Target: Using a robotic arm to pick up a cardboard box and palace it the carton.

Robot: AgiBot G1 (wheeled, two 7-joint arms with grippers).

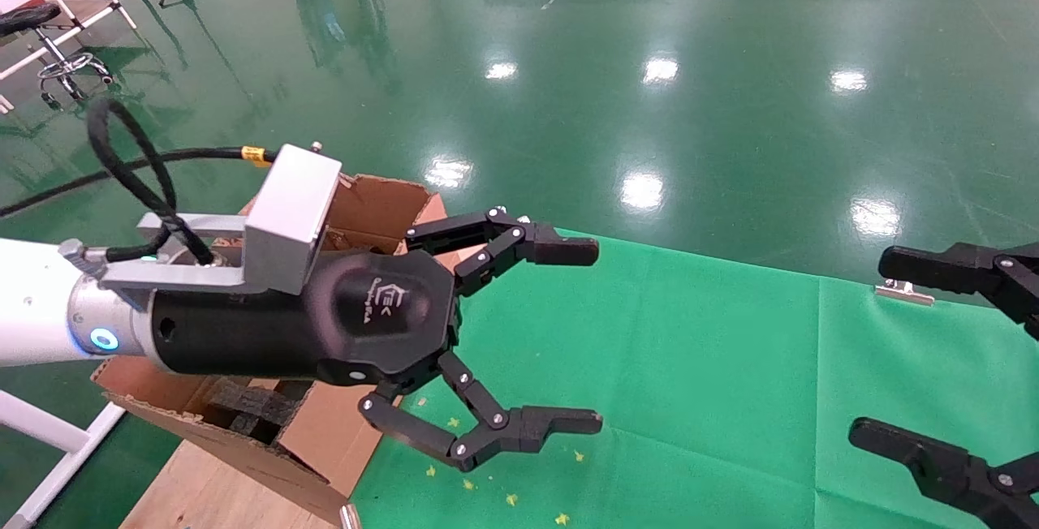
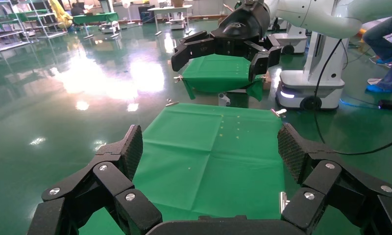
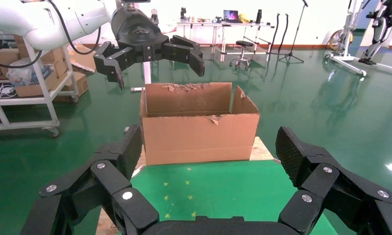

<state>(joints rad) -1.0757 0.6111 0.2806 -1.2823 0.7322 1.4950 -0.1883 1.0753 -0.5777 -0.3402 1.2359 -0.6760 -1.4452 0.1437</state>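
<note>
Head view: at far left the carton [image 1: 357, 204], with torn flaps and black foam pieces [image 1: 252, 407] inside, is partly hidden by the robotic arm [image 1: 49, 310]. Its left gripper [image 1: 584, 334] is held spread wide over the green cloth [image 1: 690, 367], nothing gripped. At the right edge, the right gripper [image 1: 877, 350] is likewise seen spread. The cardboard box can be seen.

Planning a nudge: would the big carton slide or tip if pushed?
The carton looks wide and low, so it would probably slide rather than tip. Its ragged torn flaps suggest soft, easily crushed walls. It seems light for its size, with only black foam visible inside.
</note>
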